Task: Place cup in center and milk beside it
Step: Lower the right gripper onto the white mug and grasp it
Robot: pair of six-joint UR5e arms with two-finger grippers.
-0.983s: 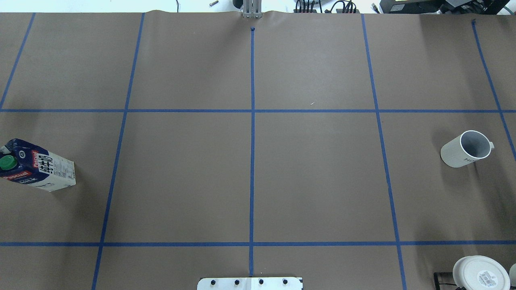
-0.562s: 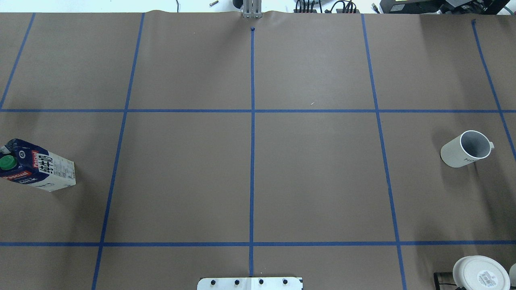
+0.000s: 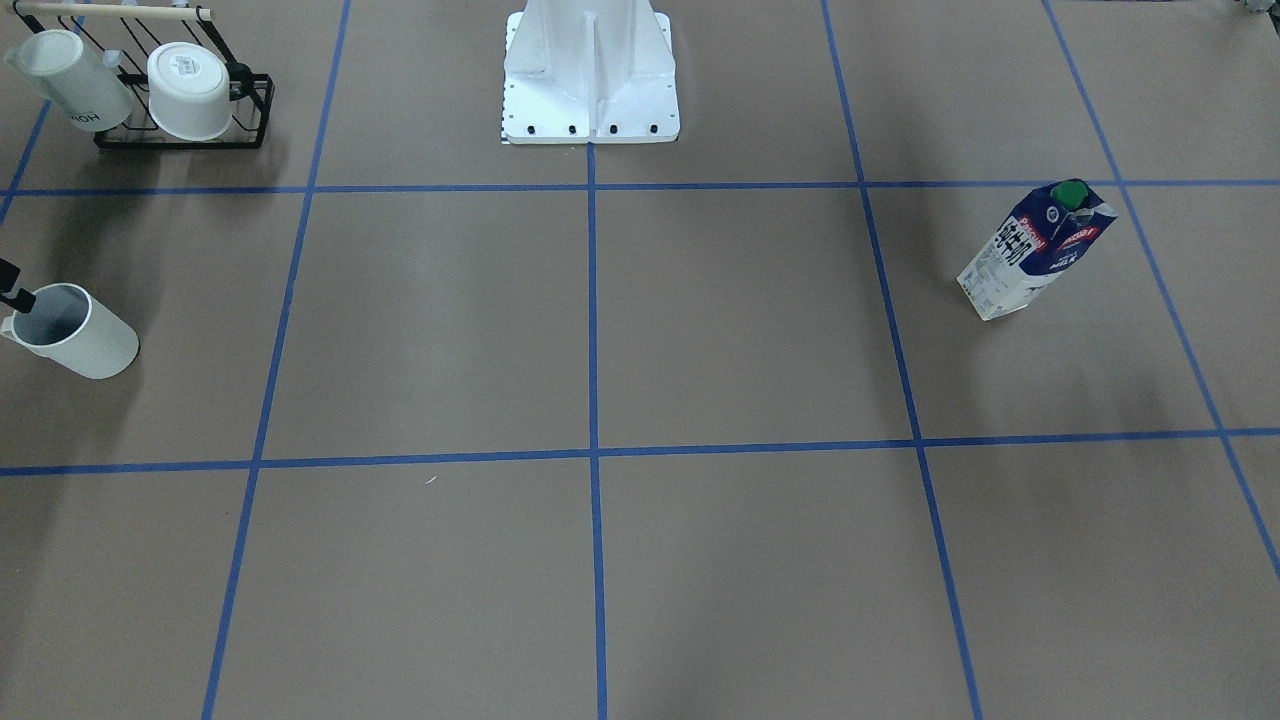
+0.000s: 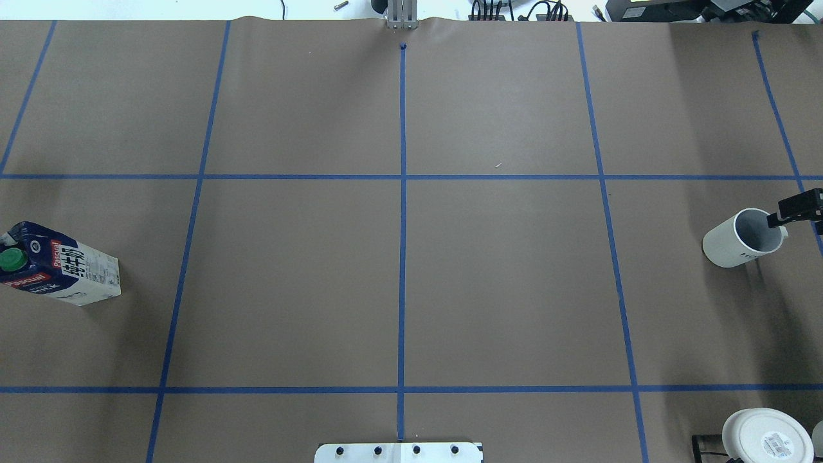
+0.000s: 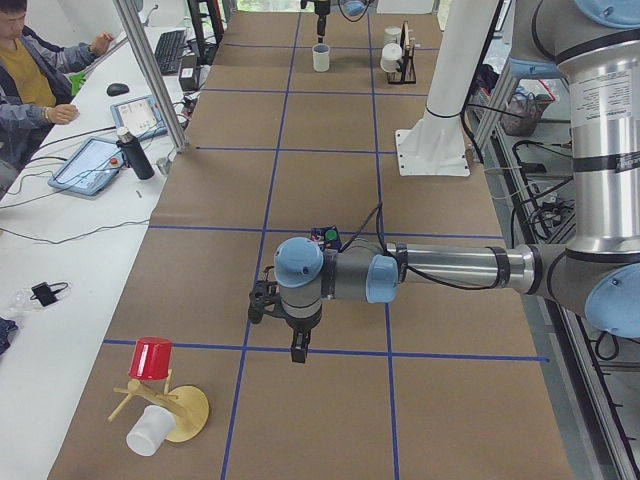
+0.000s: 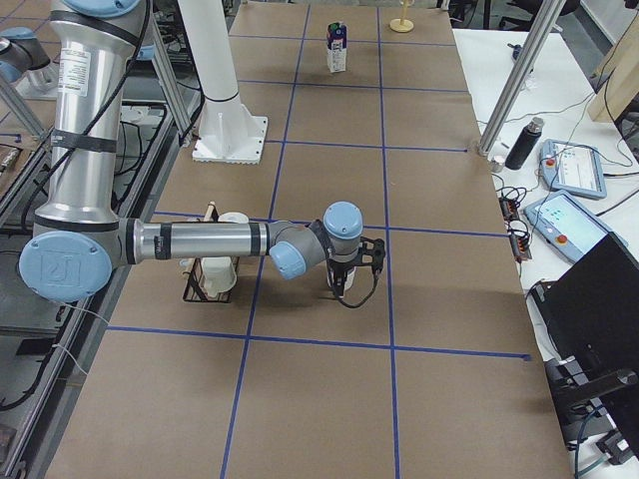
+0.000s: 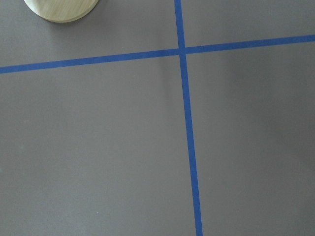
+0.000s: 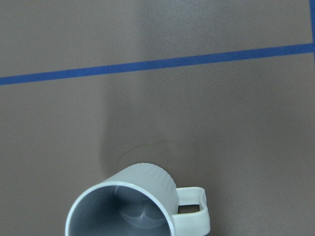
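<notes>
Cup [image 4: 739, 241] upright, far right on table [image 4: 514, 289]; right gripper [image 4: 781, 217] over rim for pickup, spread wide.

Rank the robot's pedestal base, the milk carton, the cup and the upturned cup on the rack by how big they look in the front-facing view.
1. pedestal base, though cut off by the top edge
2. milk carton
3. cup and upturned cup on the rack: these look about alike, so I won't rank them.

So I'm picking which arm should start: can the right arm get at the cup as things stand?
Probably yes. The right gripper hangs by the rim of the cup, on its handle side, and the cup stands upright with nothing close around it.
</notes>
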